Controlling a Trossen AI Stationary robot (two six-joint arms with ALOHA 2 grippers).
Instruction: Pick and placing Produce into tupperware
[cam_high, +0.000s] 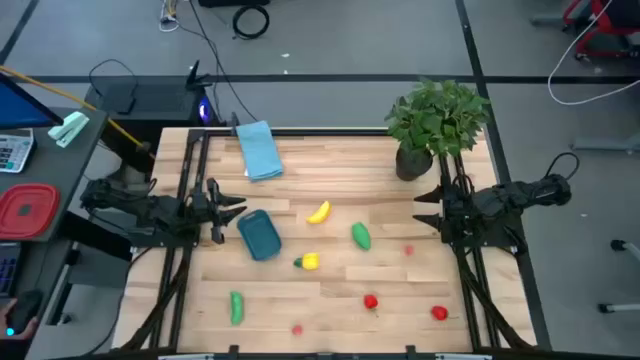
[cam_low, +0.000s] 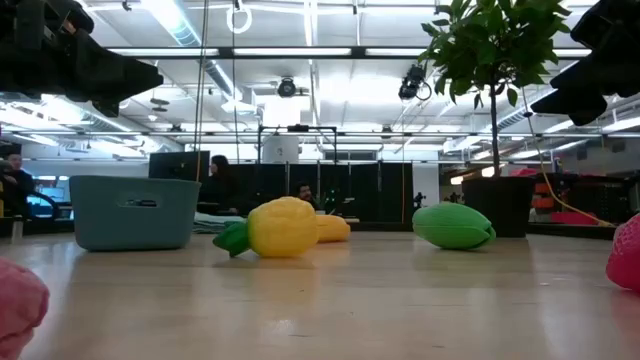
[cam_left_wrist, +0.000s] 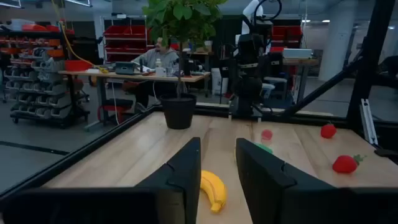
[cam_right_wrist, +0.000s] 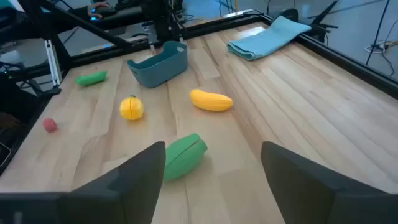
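Wooden worktop (cam_high: 330, 290) with both arms parked at opposite edges. The left tool (cam_high: 232, 212) hangs above the worktop at its left side, fingers (cam_left_wrist: 184, 177) set a narrow gap apart and empty. The right tool (cam_high: 425, 208) hangs at the right side, fingers (cam_right_wrist: 146, 167) spread wide and empty.

The teal tupperware (cam_high: 259, 236) stands on the worktop just ahead of and slightly below the left tool's tips; its long axis runs nearly front-to-back across the worktop, slightly tilted. The yellow banana (cam_high: 318, 211) lies straight out from the left tool, beyond the tub, long axis diagonal. The yellow piece with green stem (cam_high: 307, 262) lies near the tub's front end, stem pointing toward the left arm's side. A green oval piece (cam_high: 361, 236) lies between banana and right tool, long axis front-to-back. A second green piece (cam_high: 236, 307) lies near the front edge on the left arm's side, long axis also front-to-back. Small red pieces (cam_high: 371, 301) (cam_high: 438, 313) lie toward the front on the right arm's side.

A folded light blue cloth (cam_high: 259, 149) and a potted plant (cam_high: 437, 125) occupy the rear of the worktop.

The low view shows the tub's side wall (cam_low: 135, 211) upright and the stemmed yellow piece (cam_low: 275, 228) hiding most of the banana. The left wrist view shows the banana (cam_left_wrist: 212, 190) between the fingers but not the tub; the right wrist view shows the tub's open interior (cam_right_wrist: 158, 63).
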